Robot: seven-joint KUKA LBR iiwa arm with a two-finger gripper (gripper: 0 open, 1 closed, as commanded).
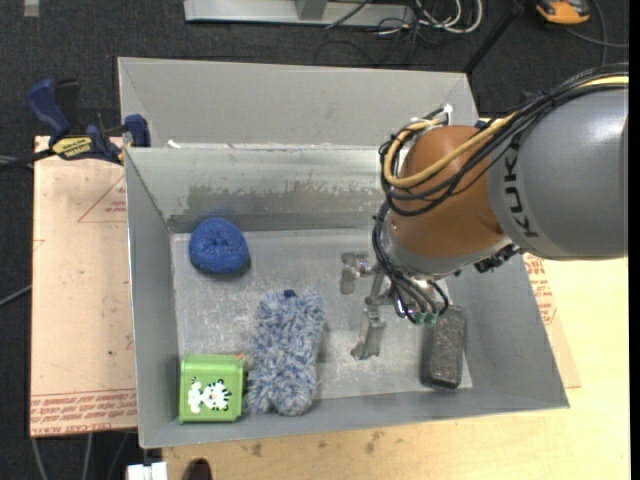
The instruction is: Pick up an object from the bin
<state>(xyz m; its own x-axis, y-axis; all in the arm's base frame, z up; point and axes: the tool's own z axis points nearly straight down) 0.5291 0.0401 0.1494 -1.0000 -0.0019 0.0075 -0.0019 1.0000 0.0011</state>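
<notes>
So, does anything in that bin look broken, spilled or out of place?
Nothing stands out. The blue round scrubber, fuzzy blue-and-white mitt, green picture cube and grey oblong block lie flat on the bin floor, none visibly damaged.

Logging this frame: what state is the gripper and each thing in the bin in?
blue ball: lying loose, back left.
fuzzy blue-white cloth: lying flat, front middle.
green box: sitting in the front left corner, beside the cloth.
dark grey block: lying flat, front right.
gripper: jaws open, empty, between cloth and block.
</notes>
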